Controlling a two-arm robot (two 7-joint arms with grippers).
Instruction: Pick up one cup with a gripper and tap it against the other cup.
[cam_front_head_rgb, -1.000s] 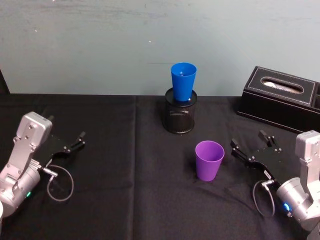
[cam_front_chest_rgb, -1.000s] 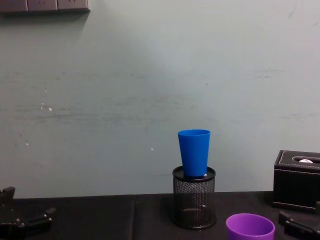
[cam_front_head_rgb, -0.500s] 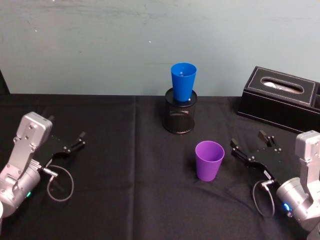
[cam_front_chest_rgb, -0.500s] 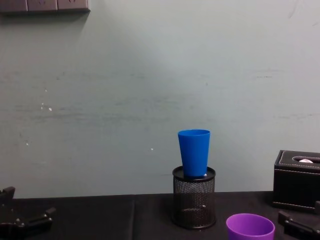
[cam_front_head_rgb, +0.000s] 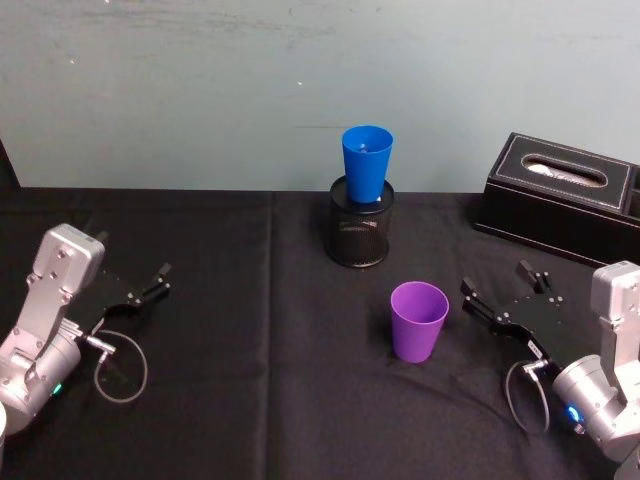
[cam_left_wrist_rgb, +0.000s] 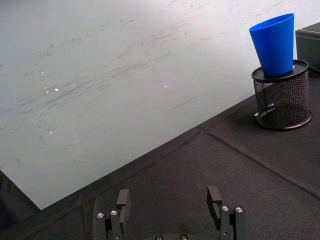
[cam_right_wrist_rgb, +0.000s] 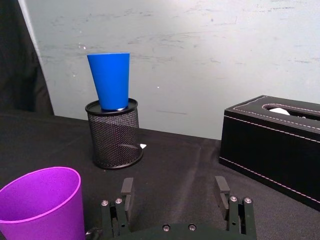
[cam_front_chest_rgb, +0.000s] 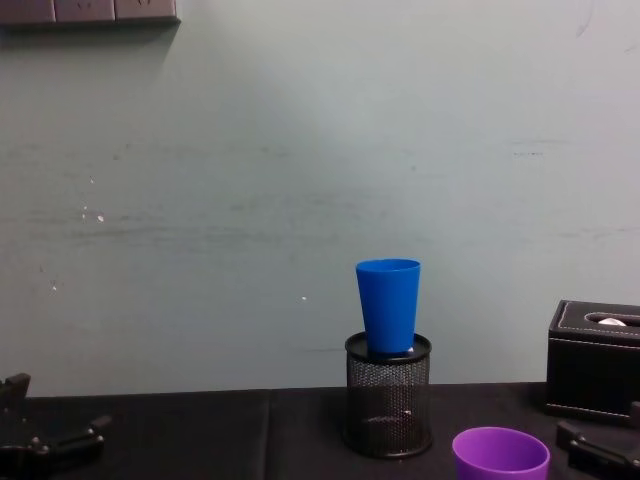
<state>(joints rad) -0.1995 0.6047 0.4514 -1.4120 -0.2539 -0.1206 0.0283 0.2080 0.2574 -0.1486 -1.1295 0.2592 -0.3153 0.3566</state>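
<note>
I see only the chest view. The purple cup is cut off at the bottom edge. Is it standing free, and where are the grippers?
Observer: The purple cup stands upright on the black cloth, in front of the mesh pen holder, and nothing touches it.
Operator: Which gripper is closer to it?
Observer: The right gripper, just to the cup's right, jaws open and a gap between them and the cup.
Operator: And the left gripper?
Observer: The left gripper rests far off at the left of the cloth, jaws open and empty.
Operator: Is the blue cup loose?
Observer: The blue cup sits with its base inside the pen holder's rim, slightly tilted.
</note>
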